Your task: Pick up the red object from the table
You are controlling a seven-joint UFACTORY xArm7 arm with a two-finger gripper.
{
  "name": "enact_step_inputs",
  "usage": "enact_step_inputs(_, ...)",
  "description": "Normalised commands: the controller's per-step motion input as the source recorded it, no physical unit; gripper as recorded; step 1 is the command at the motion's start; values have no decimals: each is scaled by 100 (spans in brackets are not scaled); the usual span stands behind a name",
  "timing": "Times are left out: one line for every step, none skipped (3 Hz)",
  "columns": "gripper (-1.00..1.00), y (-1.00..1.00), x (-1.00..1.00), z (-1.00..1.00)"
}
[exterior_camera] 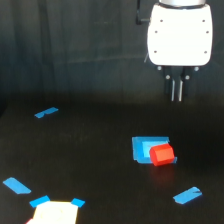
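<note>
- The red object (162, 154) is seen low on the black surface (90, 150), towards the exterior view's right. It lies just in front of the light-blue square piece (144, 148) and appears to touch it or overlap its corner; which of the two cannot be told.
- The gripper (177, 91) hangs above the surface, higher in the picture than the red object and a little to its right. Its two thin fingers are nearly together, with only a narrow slit between them, and nothing is held.
- The block is judged to be light and stiff, with a plain matte skin, so little slipping is expected and no crushing is feared.
- It is best taken across two opposite side faces, at its middle height. The fingers would first have to be opened wider than the block.
- Because the blue piece is so close, one finger could be caught on it; the free sides should be preferred.
- Blue tape strips (187, 195) lie well apart from the block.
</note>
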Motion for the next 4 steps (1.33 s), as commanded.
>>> enact_step_inputs(100, -100, 100, 57)
enact_step_inputs(100, -100, 91, 7)
enact_step_inputs(-100, -100, 100, 100)
enact_step_inputs(100, -100, 5, 32)
